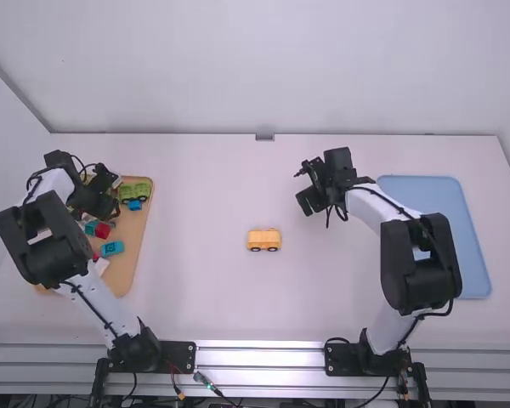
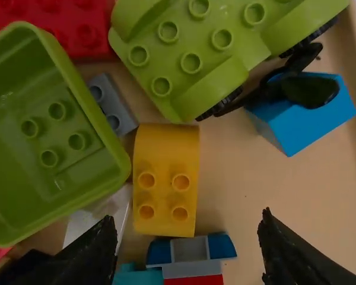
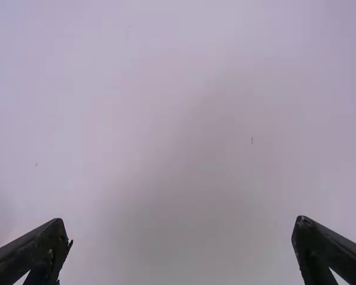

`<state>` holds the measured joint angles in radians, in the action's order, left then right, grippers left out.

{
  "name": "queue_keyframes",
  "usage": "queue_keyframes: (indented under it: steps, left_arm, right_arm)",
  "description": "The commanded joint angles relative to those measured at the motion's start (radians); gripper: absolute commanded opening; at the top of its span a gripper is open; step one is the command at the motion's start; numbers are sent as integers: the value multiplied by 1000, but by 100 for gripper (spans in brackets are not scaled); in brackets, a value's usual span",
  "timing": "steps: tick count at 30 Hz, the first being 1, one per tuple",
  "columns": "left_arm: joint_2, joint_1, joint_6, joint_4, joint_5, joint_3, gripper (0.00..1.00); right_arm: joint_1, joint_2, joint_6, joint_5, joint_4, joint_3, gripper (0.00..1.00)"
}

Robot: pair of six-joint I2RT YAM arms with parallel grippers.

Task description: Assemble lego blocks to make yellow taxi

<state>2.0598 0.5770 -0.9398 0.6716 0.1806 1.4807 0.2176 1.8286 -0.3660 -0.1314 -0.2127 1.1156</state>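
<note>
One yellow block is seen under the released left gripper; the right gripper, also released, is held apart from the wheeled yellow piece.

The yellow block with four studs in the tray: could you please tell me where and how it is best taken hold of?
Probably by the long sides of the yellow block, from straight above: they run straight and parallel; bare tray lies along one, but the green tub crowds the other.
</note>
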Motion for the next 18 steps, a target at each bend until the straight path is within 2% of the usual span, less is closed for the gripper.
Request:
queue_keyframes:
  steps: [1, 18]
  left_arm:
    - [18, -1, -57, 8, 67, -11, 59]
    - [18, 39, -26, -76, 73, -72, 56]
  right_arm:
    - [0, -19, 4, -2, -3, 17, 99]
    - [0, -19, 3, -2, -4, 17, 99]
